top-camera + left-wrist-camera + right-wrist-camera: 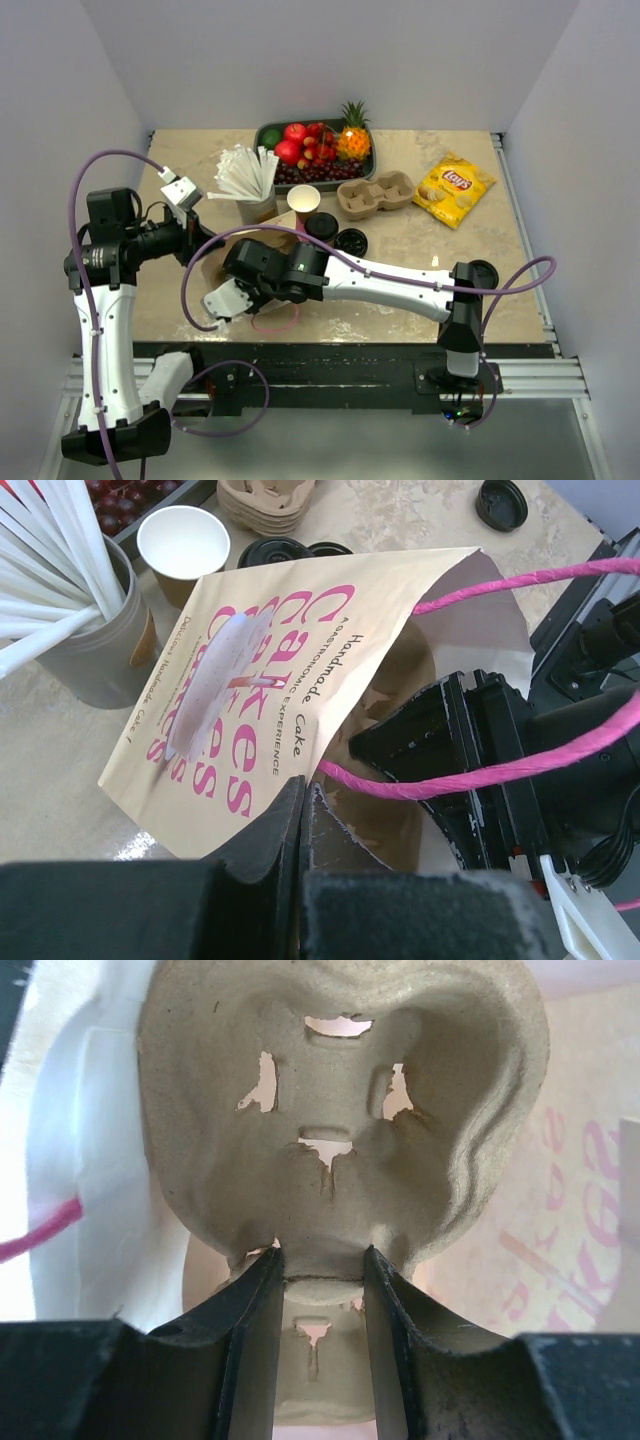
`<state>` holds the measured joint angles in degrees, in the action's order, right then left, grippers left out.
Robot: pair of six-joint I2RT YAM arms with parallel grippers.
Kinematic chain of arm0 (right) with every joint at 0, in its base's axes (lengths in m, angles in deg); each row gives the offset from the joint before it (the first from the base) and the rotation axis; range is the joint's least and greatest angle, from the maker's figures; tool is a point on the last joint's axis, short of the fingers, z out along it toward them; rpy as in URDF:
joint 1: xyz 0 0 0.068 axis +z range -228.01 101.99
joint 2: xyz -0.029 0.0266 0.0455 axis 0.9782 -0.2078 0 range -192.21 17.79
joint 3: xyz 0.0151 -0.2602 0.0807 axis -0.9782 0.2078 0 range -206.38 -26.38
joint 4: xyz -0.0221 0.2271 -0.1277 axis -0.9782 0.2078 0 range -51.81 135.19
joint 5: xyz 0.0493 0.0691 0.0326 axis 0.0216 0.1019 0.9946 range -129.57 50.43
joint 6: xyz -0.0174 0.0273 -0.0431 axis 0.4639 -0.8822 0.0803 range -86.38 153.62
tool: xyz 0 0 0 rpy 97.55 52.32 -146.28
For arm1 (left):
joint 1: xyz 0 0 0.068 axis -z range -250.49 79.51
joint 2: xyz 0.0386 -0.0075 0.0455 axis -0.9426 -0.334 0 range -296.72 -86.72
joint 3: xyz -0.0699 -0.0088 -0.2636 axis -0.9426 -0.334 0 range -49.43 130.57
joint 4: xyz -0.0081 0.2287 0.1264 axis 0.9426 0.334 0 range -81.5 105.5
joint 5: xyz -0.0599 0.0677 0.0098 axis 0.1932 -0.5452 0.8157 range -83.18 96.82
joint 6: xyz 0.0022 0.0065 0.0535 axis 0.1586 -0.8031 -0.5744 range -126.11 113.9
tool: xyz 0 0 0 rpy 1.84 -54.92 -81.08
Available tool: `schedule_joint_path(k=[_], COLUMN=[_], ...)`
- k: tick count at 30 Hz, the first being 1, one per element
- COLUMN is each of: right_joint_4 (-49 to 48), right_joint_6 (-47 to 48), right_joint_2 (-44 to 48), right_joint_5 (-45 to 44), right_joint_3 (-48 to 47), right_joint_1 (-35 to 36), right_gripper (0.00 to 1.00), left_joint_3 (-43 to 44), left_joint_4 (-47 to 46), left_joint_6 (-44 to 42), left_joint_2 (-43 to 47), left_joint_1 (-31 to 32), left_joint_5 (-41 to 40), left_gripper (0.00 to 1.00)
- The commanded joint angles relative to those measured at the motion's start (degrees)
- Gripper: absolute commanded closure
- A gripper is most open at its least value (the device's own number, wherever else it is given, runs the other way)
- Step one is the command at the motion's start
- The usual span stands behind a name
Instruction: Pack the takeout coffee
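A kraft paper bag (215,262) with pink lettering and pink handles stands open and upright; it also shows in the left wrist view (260,680). My left gripper (193,240) (303,790) is shut on the bag's rim and holds the mouth open. My right gripper (318,1270) is inside the bag, shut on the middle ridge of a pulp cup carrier (340,1140); the bag hides its fingers in the top view. Two round black lids (322,226) (352,241) sit just beyond the bag. I cannot tell whether either one caps a coffee cup.
A lidless paper cup (303,200) and a second pulp carrier (375,193) stand behind the bag. A grey holder of white straws (245,178) is at back left, a fruit tray (268,135) at the back, a yellow chip bag (455,190) at right.
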<state>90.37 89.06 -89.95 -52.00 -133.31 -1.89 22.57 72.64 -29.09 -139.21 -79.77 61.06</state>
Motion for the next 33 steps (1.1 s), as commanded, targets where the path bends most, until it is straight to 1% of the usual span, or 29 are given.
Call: schedule_joint_path(k=[1, 4, 9, 14, 17, 20, 21, 24, 26, 28, 29, 30, 33], right_joint_4=[-4.3, -7.3, -7.1, -1.2, 1.5, 4.8, 5.9, 10.4, 12.8, 14.6, 14.9, 15.1, 17.1], right_joint_6=[-0.8, -0.1, -0.1, -1.6, -2.9, -4.8, -5.2, -6.6, -7.2, -7.8, -8.0, -8.1, -9.6], right_joint_2=[0.3, 1.0, 0.3, -1.1, -1.5, -2.6, -2.9, -3.6, -3.4, -3.5, -3.7, -3.9, -5.2], right_joint_5=[-5.2, -6.0, -3.9, -1.2, -0.5, 0.0, -0.1, 0.3, 0.8, 1.3, 1.4, 1.5, 1.8], right_joint_3=[-1.8, -0.6, -1.3, -4.3, -6.7, -9.1, -11.3, -15.5, -16.9, -17.4, -17.7, -17.9, -20.3], right_joint_1=[0.2, 0.1, 0.0, 0.1, 0.3, 0.4, 0.5, 0.9, 1.2, 1.4, 1.4, 1.4, 1.2], right_gripper=[0.76, 0.76, 0.76, 0.76, 0.76, 0.76, 0.76, 0.76, 0.76, 0.75, 0.75, 0.75, 0.75], left_joint_3=[0.5, 1.6, 4.4, 7.4, 8.5, 7.3, 5.8, 3.6, 3.2, 4.2, 6.7, 8.3, 13.0], left_joint_4=[-2.1, -1.1, 0.2, 2.6, 4.7, 6.9, 8.2, 9.4, 9.9, 10.3, 10.2, 10.2, 10.2], left_joint_6=[2.3, 2.5, 4.7, 5.2, 6.2, 7.9, 8.2, 12.0, 14.4, 15.9, 16.0, 16.6, 18.6], left_joint_2=[-0.2, -1.5, -3.5, -5.0, -5.2, -4.8, -4.2, -2.5, -1.8, -1.7, -2.1, -3.1, -5.9], left_joint_1=[0.1, 0.1, 0.2, 0.2, 0.2, 0.2, 0.1, 0.1, 0.2, 0.1, -0.1, -0.1, -0.4], left_joint_5=[1.5, 2.0, 3.6, 6.0, 9.5, 10.6, 11.3, 11.9, 11.3, 9.0, 5.6, 4.0, 1.6], left_gripper=[1.0, 1.0, 1.0, 1.0, 1.0, 1.0, 1.0, 1.0, 1.0, 1.0, 1.0, 1.0, 1.0])
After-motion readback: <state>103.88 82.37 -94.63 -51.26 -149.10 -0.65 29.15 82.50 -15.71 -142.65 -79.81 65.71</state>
